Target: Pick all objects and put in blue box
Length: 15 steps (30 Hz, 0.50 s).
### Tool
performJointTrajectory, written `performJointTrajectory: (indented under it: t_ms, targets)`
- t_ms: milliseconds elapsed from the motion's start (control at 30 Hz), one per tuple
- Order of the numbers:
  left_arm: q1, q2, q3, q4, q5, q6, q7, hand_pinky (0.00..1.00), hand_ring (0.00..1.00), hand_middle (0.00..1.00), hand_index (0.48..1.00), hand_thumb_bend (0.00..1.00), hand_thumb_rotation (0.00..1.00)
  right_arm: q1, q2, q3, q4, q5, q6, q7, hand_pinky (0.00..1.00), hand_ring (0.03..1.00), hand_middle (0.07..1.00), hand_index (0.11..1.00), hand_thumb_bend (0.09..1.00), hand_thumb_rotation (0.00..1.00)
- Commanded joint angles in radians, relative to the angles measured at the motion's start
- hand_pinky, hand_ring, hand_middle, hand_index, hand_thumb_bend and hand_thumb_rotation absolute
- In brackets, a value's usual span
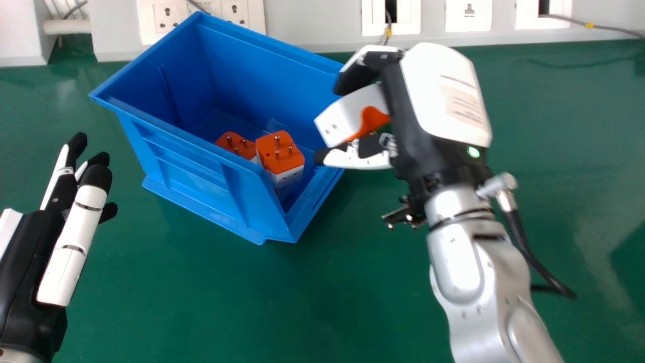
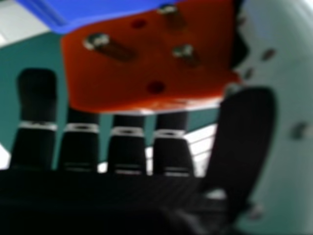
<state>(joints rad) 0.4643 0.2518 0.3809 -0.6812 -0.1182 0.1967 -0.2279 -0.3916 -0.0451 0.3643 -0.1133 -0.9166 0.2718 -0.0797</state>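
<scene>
In the head view my right hand is at the right end of the blue box, its fingers and thumb round a white and orange plug adapter near the rim. The right hand view shows the orange face of this adapter, pins outward, between the fingers and thumb of my right hand. Inside the box, two adapters lie side by side, one nearer the right end and another partly behind the front wall. My left hand is open, left of the box.
The box stands on a green table, close to the wall. White wall sockets and cable outlets line the back. A black cable hangs beside my right wrist.
</scene>
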Motion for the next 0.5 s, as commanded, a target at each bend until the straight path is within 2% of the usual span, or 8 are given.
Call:
performJointTrajectory:
  t_ms: [0,300,467]
  targets:
    - [0.008,0.0,0.004,-0.002,0.007,-0.03,0.002,0.89,0.96,0.97,1.0,0.48,1.0,-0.083,0.006,-0.004,0.027,0.012,-0.038,-0.033,0.32,0.434,0.534,0.507,0.491,0.0]
    - [0.026,-0.008,-0.004,-0.021,0.009,-0.036,0.008,0.89,0.96,0.97,1.0,0.48,1.0,-0.276,0.022,0.008,0.284,0.073,-0.09,-0.067,0.31,0.424,0.528,0.514,0.49,0.0]
    - [0.036,-0.014,-0.011,-0.039,0.012,-0.03,0.014,0.89,0.95,0.97,1.0,0.48,1.0,-0.391,0.033,0.028,0.448,0.088,-0.108,-0.074,0.31,0.42,0.53,0.511,0.489,0.0]
